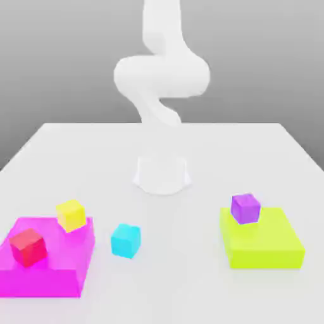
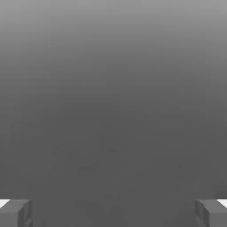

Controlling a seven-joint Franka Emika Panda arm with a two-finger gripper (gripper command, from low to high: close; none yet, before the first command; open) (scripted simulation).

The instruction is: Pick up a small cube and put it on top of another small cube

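The claw [image 2: 113,213] is spread wide: in the hand view its two grey fingertips [image 2: 15,213] sit far apart at opposite edges, with nothing between them but plain grey ground. It pinches nothing.

In the exterior view the white arm [image 1: 161,76] rises from a round white base [image 1: 162,174] at the middle of the white table [image 1: 190,142] and curls up above it, well clear of all the blocks.

The cyan cube [image 1: 126,240] sits on the bare table, in front of the base and a little toward the exterior view's left. It touches nothing and stands just beside the magenta block [image 1: 44,266], off that block's right edge.

The magenta block is flat and wide and lies at the exterior view's left front. The yellow cube [image 1: 71,215] rests on its far right corner, near the cyan cube but higher. The red cube [image 1: 28,247] rests on the same block, nearer its left front side, apart from the yellow one.

At the exterior view's right lies a flat lime block [image 1: 262,247], well apart from the cyan cube. The purple cube [image 1: 245,208] sits on its far left part, slightly turned.
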